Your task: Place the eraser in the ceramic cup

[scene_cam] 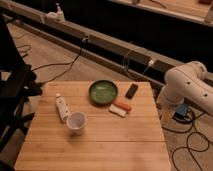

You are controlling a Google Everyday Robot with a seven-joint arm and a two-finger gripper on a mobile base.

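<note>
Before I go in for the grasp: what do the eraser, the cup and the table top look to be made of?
The eraser is dull black with no shine, likely rubber. The ceramic cup is plain, smooth white, which fits glazed ceramic. The table shows pale planks with seams, so wood, possibly bamboo. The gripper is partly in view below the white arm, right of the table.

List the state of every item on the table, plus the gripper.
ceramic cup: upright, empty.
eraser: lying flat on the table, outside the cup.
green bowl: upright, looks empty.
white tube: lying on its side.
white-and-orange blocks: lying side by side.
gripper: part open, partly in view below the arm, right of table.
</note>
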